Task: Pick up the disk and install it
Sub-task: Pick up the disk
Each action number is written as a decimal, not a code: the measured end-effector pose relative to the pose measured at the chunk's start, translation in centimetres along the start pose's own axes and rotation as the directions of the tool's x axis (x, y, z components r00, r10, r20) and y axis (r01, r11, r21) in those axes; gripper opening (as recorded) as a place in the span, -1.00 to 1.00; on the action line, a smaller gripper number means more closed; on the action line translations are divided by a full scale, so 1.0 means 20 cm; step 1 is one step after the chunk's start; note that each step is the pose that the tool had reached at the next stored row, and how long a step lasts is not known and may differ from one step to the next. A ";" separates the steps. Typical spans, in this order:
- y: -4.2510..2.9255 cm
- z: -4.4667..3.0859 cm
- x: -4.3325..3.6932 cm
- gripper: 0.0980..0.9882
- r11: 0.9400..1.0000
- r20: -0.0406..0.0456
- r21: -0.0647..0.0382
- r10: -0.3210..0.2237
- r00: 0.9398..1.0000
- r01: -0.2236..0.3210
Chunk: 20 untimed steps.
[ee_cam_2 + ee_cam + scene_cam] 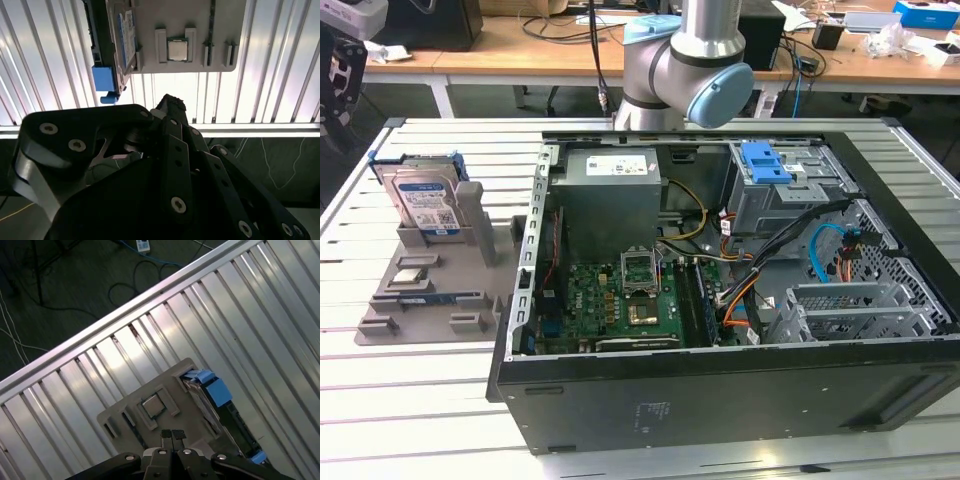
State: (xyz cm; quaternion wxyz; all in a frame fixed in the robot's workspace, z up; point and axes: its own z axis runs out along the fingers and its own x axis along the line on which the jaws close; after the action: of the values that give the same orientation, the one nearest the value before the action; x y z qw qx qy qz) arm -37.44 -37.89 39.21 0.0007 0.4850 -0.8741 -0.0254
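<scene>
The disk [424, 198] stands upright on its edge in a slot of a grey fixture plate [420, 300], which lies flat on the ribbed metal desk [420, 410] near the desk's edge on the exterior view's left. The disk's white-and-blue label faces the camera in the exterior view, and the bright blue carrier frames the silver body. In both wrist views the disk [128, 35] [214, 389] sits at one end of the fixture plate [200, 20] [125, 414], with a small square silver chip [177, 50] [151, 406] lying in a neighbouring recess of the same plate; in the exterior view the chip [413, 262] is just in front of the disk. The end effector [172, 436] hangs in the air above the fixture plate, well apart from the disk. Its two fingertips [166, 435] are pressed together with nothing between them. The second wrist view looks along the dark linkage of the end effector [170, 104] down at the desk [280, 75]. An open computer case [720, 400] covers the middle and the exterior view's right side of the desk, just beside the fixture plate. Inside it lie a green motherboard [620, 295], a grey power-supply box [610, 195] and a blue bracket [765, 163] on a drive cage. The robot arm [685, 60] rises behind the case's far edge.
</scene>
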 end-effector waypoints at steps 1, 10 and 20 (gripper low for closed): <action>0.000 0.000 0.000 -0.98 1.000 -0.001 0.000 -0.013 1.000 0.013; 0.000 0.000 0.000 -0.98 0.996 -0.004 -0.002 -0.089 0.996 0.089; 0.000 0.000 0.000 -0.98 0.977 -0.009 -0.006 -0.211 0.977 0.211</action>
State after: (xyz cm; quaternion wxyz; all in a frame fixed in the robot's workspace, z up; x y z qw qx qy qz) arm -37.44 -37.89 39.21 0.0034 0.5753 -0.8176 -0.0251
